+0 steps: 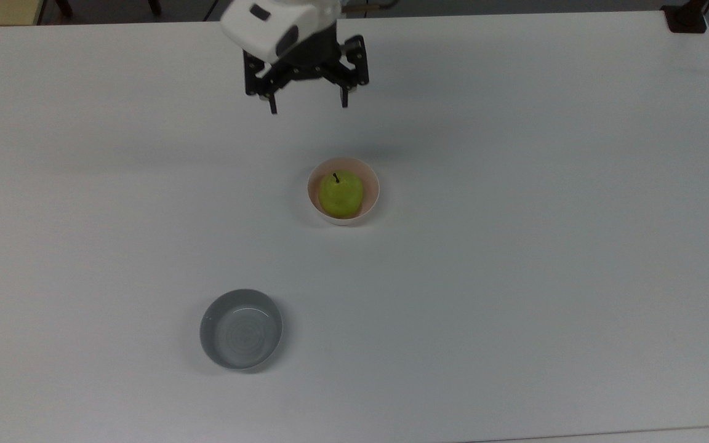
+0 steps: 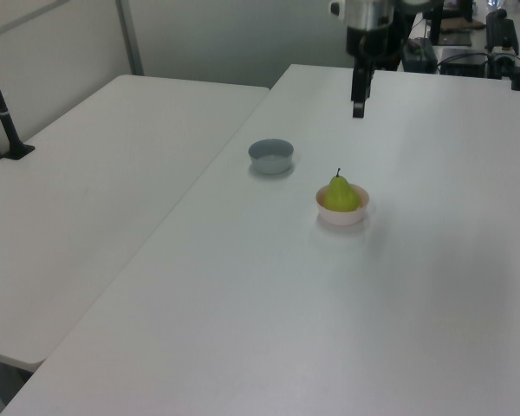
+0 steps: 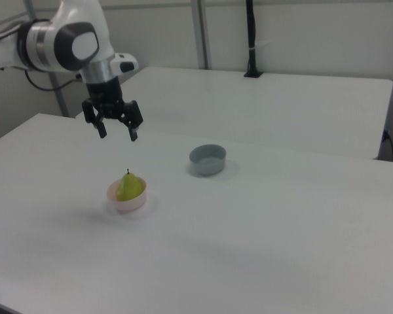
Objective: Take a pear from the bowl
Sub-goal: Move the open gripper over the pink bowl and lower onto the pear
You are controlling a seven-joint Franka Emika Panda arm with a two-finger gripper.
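A yellow-green pear [image 1: 341,194] [image 2: 341,194] [image 3: 129,187] with a short dark stem sits upright in a small pale pink bowl [image 1: 372,184] [image 2: 342,216] [image 3: 126,204] near the table's middle. My gripper [image 1: 309,109] [image 2: 358,111] [image 3: 118,135] hangs in the air with its two dark fingers spread wide and nothing between them. In the top view it is above and a little left of the bowl. In the right view it hovers above the pear, slightly to the right view's left.
A slightly larger grey bowl [image 1: 241,329] [image 2: 271,155] [image 3: 207,159] stands alone on the white table [image 1: 514,246]. A second white table [image 2: 95,199] adjoins it, with a black post [image 2: 4,113] [image 3: 251,39] clamped to its edge.
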